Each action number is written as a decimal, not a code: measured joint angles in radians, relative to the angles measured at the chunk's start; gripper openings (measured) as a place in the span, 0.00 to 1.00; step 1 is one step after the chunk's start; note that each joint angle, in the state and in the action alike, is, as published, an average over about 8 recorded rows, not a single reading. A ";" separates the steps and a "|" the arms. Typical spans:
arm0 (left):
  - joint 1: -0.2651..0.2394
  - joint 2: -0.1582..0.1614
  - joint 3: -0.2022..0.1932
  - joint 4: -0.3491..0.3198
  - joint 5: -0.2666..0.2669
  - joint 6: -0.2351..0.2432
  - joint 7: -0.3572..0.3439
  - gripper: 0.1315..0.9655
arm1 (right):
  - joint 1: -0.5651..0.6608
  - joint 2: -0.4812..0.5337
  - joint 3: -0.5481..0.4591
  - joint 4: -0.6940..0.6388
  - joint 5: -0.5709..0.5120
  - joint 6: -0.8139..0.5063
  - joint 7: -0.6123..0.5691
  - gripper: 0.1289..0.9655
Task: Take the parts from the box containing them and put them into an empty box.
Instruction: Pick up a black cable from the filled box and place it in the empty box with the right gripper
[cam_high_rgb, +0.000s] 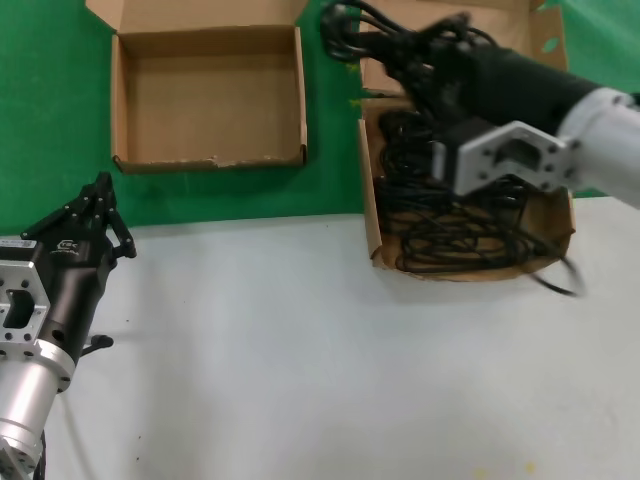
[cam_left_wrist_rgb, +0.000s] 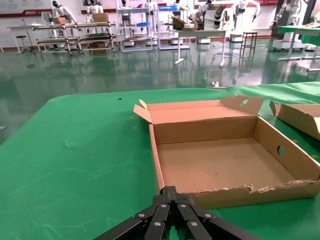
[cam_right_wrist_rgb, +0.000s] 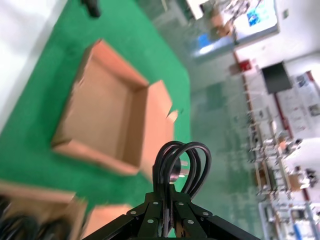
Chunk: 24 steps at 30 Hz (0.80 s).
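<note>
The empty box (cam_high_rgb: 210, 110) lies open on the green cloth at the far left, with nothing in it. To its right stands the larger box (cam_high_rgb: 368, 200), holding a tangle of black power cords (cam_high_rgb: 450, 225). My right gripper (cam_high_rgb: 385, 50) is lifted over that box's far left corner, shut on a looped cord bundle (cam_high_rgb: 345, 28). In the right wrist view the loops (cam_right_wrist_rgb: 181, 157) stick out past the shut gripper (cam_right_wrist_rgb: 167, 196), with the empty box (cam_right_wrist_rgb: 105, 115) beyond. My left gripper (cam_high_rgb: 103, 192) waits shut near the empty box's front edge (cam_left_wrist_rgb: 240, 192).
One cord (cam_high_rgb: 560, 282) hangs in the air over the larger box's front right corner. The larger box's flap (cam_high_rgb: 500, 25) stands behind my right arm. Green cloth (cam_high_rgb: 330, 150) separates the two boxes.
</note>
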 joint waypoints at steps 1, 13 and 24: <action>0.000 0.000 0.000 0.000 0.000 0.000 0.000 0.02 | 0.007 -0.016 -0.007 0.001 -0.005 0.001 -0.002 0.04; 0.000 0.000 0.000 0.000 0.000 0.000 0.000 0.02 | 0.074 -0.217 -0.117 -0.119 -0.037 0.068 -0.078 0.04; 0.000 0.000 0.000 0.000 0.000 0.000 0.000 0.02 | 0.111 -0.308 -0.209 -0.306 0.077 0.207 -0.225 0.06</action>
